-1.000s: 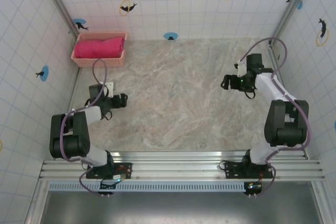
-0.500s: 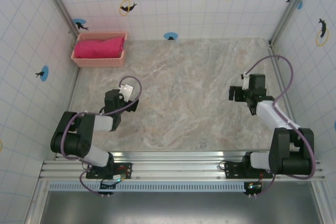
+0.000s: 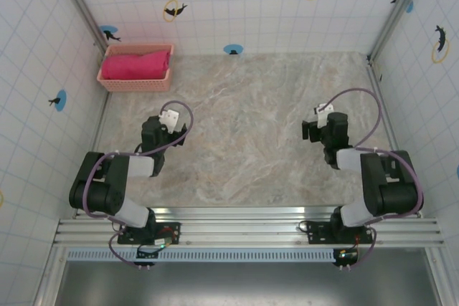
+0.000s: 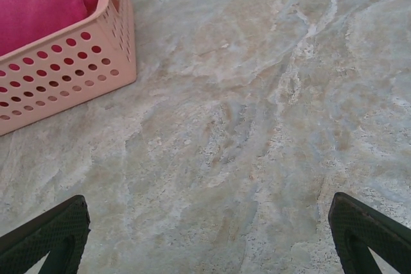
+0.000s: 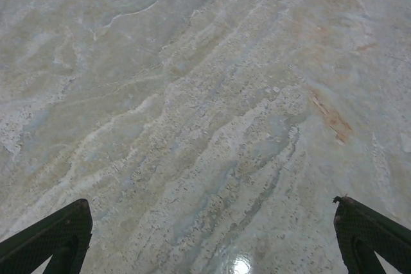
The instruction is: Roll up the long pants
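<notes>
Both the left end effector [image 4: 210,235] and the right end effector [image 5: 212,235] hang spread wide above the marbled desk [image 5: 205,94], gripping nothing. Seen from above, the long pants [image 3: 135,67] lie bundled inside the basket [image 3: 136,85] at the far-left corner. The left wrist view cuts both off at its frame edge, so the folds are unclear.

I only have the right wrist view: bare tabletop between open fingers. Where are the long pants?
Observer: The long pants lie bundled inside the pink basket, at the far left corner of the table.
Operator: Is either arm close to them?
Observer: The left gripper is the nearer one, open and empty, with the basket ahead to its left.
Operator: And mine?
Observer: The right gripper hangs open over the table's right side, well away from the basket.
</notes>
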`<state>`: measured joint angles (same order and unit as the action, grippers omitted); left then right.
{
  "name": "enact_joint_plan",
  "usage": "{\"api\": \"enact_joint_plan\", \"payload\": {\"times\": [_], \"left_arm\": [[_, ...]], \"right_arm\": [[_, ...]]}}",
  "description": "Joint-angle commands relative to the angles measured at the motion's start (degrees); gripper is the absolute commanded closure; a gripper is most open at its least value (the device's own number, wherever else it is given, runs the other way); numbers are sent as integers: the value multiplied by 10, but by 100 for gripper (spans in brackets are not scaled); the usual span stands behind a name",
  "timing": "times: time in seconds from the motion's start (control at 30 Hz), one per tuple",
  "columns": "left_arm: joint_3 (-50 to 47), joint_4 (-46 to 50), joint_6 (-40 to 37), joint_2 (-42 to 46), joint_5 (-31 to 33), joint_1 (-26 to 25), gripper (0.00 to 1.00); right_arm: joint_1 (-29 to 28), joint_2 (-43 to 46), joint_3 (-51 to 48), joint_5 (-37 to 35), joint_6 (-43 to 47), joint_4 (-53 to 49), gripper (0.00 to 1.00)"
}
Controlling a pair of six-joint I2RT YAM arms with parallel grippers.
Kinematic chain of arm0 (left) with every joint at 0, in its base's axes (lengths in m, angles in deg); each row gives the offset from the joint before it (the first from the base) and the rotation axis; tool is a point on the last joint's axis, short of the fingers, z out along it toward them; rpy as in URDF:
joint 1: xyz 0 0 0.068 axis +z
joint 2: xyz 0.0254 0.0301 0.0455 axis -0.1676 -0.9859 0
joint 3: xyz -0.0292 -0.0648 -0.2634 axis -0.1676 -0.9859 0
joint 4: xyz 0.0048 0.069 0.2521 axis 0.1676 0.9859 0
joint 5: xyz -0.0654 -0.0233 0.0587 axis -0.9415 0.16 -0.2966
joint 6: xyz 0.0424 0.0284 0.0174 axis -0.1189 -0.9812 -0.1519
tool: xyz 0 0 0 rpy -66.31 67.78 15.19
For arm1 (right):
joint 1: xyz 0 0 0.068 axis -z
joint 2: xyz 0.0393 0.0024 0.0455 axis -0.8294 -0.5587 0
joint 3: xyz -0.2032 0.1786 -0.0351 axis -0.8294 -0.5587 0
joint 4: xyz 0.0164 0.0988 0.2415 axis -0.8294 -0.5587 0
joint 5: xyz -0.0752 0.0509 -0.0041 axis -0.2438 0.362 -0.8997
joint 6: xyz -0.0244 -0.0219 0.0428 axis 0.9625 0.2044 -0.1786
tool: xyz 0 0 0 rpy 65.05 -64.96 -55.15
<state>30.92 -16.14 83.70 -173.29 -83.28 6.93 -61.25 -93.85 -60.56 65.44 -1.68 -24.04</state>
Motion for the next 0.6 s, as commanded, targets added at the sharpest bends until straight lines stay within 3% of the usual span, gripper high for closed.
{"api": "enact_joint_plan", "payload": {"times": [0.0, 0.57], "left_arm": [[10, -8, -11, 4, 3, 3, 2], [10, -8, -11, 4, 2, 3, 3]], "right_arm": [[-12, -10, -29, -58, 17, 128, 0], [-16, -9, -15, -70, 19, 98, 0]]}}
